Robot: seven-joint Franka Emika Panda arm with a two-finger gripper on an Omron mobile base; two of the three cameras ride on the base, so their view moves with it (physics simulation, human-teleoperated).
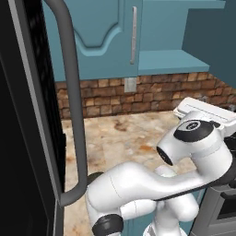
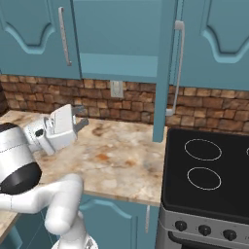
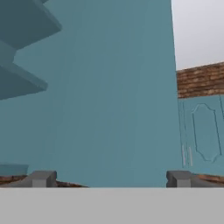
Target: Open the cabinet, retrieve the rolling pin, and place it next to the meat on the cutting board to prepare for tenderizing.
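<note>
The pincer (image 2: pixel 83 118) stands wide open and empty above the tabletop (image 2: pixel 121 155), near its back edge. The cabinet (image 2: pixel 116 36) hangs above and beyond it, right door (image 2: pixel 163 73) swung open edge-on, its interior facing the fingertips (image 3: pixel 41 178).

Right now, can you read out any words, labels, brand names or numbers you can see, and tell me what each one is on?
None: no readable text anywhere.
The cabinet doors are plain teal.
The stove carries bare ring outlines, and its knobs show no legible marks.
The wall outlet is blank.
The black appliance has no badge showing.
</note>
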